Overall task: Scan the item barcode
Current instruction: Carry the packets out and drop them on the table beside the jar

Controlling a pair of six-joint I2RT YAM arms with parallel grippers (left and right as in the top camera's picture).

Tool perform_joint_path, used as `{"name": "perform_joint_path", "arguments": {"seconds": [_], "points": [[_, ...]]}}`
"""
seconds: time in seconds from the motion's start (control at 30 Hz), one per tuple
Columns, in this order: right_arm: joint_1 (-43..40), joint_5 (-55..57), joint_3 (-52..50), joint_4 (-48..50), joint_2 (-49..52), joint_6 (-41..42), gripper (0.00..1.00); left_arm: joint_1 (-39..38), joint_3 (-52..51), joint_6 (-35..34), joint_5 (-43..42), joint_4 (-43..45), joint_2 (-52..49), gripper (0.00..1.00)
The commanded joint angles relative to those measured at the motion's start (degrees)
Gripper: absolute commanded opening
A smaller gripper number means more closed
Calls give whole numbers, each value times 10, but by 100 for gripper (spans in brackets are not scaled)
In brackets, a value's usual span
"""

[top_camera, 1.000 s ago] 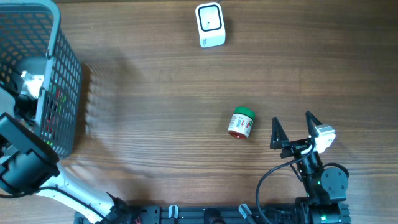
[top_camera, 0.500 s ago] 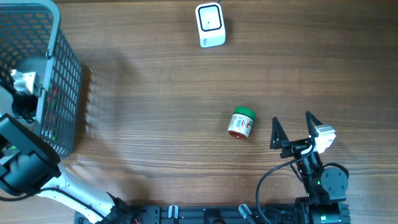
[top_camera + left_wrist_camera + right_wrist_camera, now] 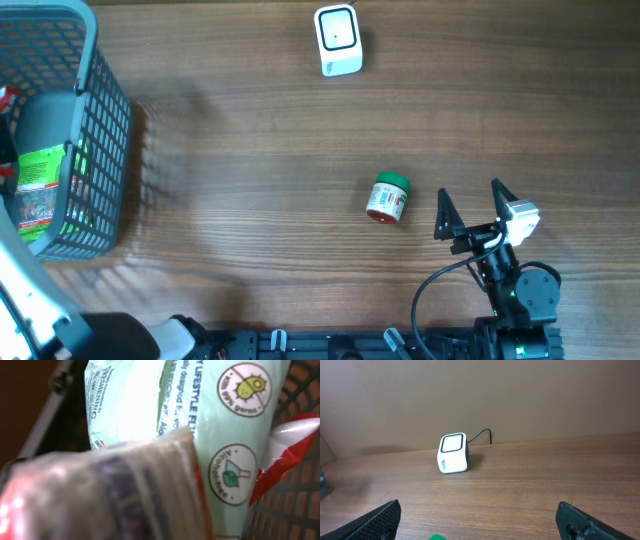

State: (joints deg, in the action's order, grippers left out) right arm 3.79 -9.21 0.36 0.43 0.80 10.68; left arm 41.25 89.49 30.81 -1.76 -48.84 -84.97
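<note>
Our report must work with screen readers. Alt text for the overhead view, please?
A small green-lidded jar lies on a wooden table near the open right gripper; a white scanner stands at the top edge, a grey basket of packets at the left.

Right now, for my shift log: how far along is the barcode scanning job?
Done: nothing visibly scanned; the small green-lidded jar lies apart from the white cube scanner. In hand: the left wrist camera is inside the grey mesh basket, against a pale green wipes packet; the left gripper holds a packet. Left: bring an item to the scanner. Right fingers stand open.
</note>
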Motion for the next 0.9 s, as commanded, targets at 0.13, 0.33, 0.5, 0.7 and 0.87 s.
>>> {"name": "perform_joint_path", "arguments": {"seconds": [0.13, 0.33, 0.5, 0.7, 0.87], "points": [[-3, -3, -1, 3, -2, 4, 100, -95, 27, -139, -2, -19, 148, 4], [-3, -3, -1, 3, -2, 4, 100, -342, 26, -232, -3, -150, 169, 4], [-3, -3, -1, 3, -2, 4, 100, -535, -19, -277, 0, -166, 83, 4], [-3, -3, -1, 3, -2, 4, 100, -666, -38, -277, -3, -125, -101, 4], [-3, -3, -1, 3, -2, 4, 100, -703, -38, -281, -34, -98, -241, 4]]}}
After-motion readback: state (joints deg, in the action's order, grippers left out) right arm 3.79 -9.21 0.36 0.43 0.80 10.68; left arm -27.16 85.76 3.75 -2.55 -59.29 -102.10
